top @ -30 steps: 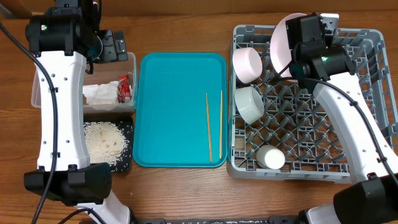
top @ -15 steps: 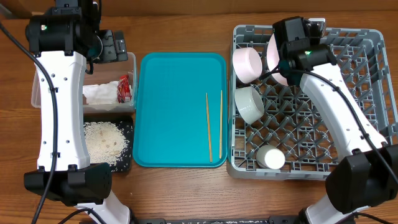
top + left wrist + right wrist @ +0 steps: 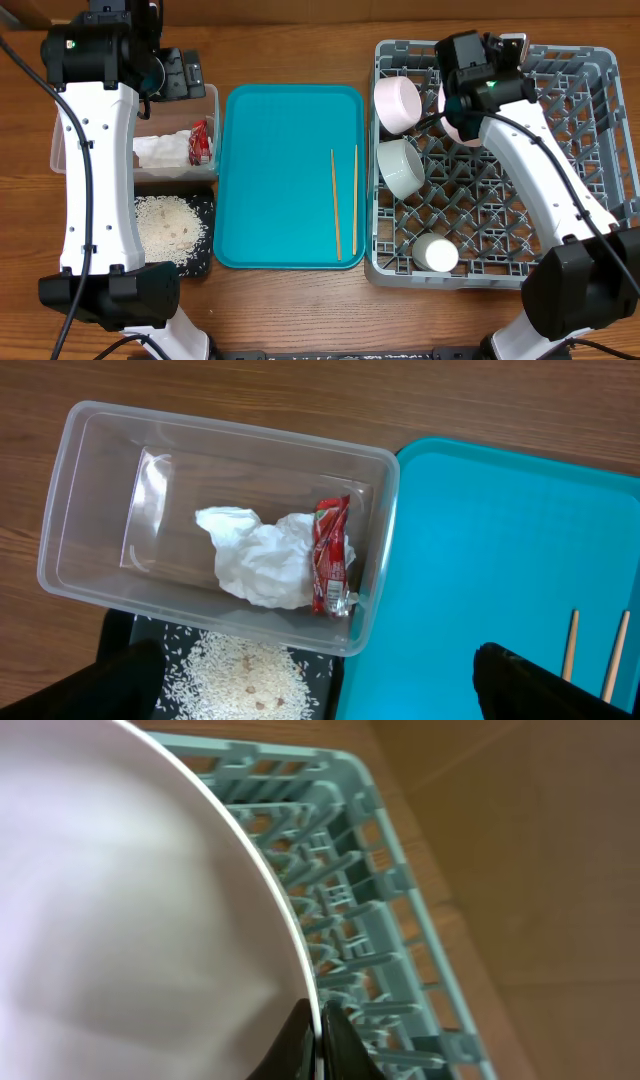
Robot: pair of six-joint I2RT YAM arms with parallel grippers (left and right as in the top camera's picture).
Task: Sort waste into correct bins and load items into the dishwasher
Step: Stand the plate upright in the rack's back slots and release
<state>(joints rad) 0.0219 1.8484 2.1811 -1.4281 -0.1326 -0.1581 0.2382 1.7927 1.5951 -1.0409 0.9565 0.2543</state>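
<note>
We log the pale pink plate (image 3: 120, 920), rim pinched in our right hand (image 3: 315, 1032), on edge over the grey dish rack's (image 3: 500, 282) far rows: loading step; next, we judge, seat it between pegs, then release.

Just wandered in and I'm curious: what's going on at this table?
The right gripper pinches a pink plate over the grey dish rack, where two white bowls and a cup sit. The left gripper hovers open above the clear tub holding a napkin and red wrapper. Two chopsticks lie on the teal tray.

Table (image 3: 300, 310): tub (image 3: 110, 510), apparently black tray (image 3: 207, 262), teal tray (image 3: 280, 170), rack (image 3: 480, 277).
</note>
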